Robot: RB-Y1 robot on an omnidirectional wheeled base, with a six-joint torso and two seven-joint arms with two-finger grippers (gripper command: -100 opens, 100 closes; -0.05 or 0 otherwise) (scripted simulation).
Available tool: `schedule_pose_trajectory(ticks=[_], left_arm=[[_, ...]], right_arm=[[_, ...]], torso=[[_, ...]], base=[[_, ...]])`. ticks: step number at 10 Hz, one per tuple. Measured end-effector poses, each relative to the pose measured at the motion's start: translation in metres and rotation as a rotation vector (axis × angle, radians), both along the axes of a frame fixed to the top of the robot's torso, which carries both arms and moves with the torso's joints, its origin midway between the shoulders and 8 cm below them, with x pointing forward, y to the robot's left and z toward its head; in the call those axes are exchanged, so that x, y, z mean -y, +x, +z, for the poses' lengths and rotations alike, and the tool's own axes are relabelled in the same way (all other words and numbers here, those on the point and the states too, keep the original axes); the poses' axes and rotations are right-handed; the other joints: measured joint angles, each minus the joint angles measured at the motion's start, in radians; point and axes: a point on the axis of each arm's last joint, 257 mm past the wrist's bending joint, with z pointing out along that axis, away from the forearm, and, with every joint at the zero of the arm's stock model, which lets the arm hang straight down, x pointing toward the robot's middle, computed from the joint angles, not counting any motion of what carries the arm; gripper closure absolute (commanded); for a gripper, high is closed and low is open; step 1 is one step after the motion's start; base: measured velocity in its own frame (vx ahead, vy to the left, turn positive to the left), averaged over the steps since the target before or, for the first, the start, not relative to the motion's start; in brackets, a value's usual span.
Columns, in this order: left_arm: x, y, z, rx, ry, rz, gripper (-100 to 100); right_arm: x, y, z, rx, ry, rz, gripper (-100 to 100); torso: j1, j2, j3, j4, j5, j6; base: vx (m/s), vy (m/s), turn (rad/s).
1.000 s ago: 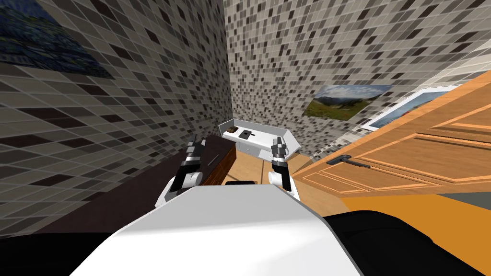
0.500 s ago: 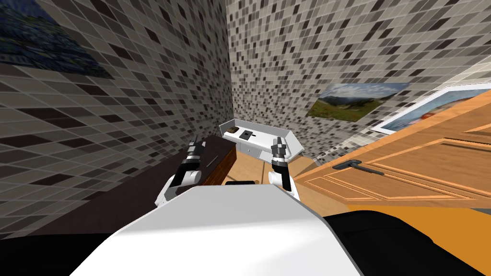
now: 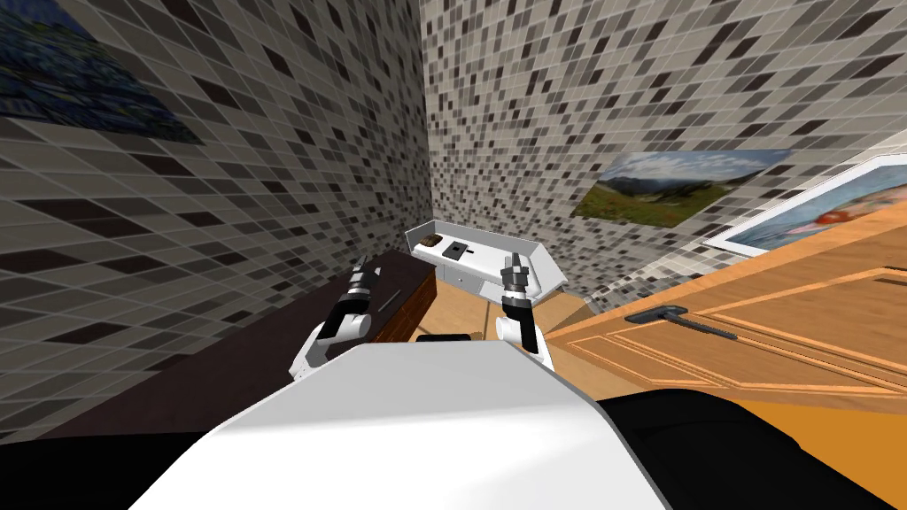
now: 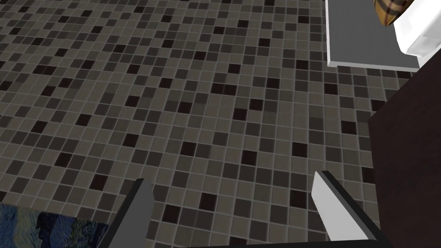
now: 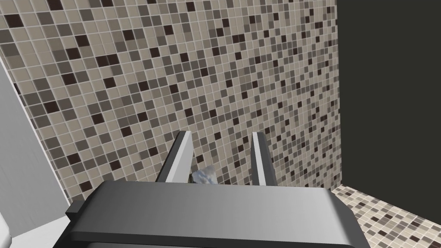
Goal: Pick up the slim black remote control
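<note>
A slim black remote control [image 3: 391, 299] lies on top of the dark brown cabinet [image 3: 403, 279] against the tiled wall on my left. My left gripper [image 3: 359, 268] hovers over that cabinet, just left of the remote. In the left wrist view the left gripper [image 4: 232, 181] stands open, facing the tiled wall, with the cabinet edge [image 4: 409, 172] beside it. My right gripper [image 3: 512, 262] is raised in front of the white desk [image 3: 523, 252]. The right gripper [image 5: 222, 135] is open with a narrower gap and holds nothing.
On the white corner desk sit a flat black item [image 3: 455, 249] and a brown item [image 3: 430, 239]. A wooden door [image 3: 779, 328] with a dark handle [image 3: 660, 314] stands close on my right. A strip of wooden floor [image 3: 456, 310] runs between cabinet and door.
My view has turned a little: the door and the wall pictures have slid right and down. Both arms keep almost the same pose; the left gripper sits slightly lower.
</note>
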Motion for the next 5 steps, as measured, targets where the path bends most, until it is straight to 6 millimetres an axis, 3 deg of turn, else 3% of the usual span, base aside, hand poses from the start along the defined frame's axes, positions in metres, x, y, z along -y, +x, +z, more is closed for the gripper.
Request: schedule_pose_trajectory(ticks=[5], left_arm=[[-0.029,0.009,-0.055,-0.152,-0.100,0.047,-100]], right_arm=[[0.000,0.000,0.000,0.000,0.000,0.000,0]], torso=[[0.001,-0.001,0.000,0.000,0.000,0.000]], base=[[0.068,-0.026,0.042]])
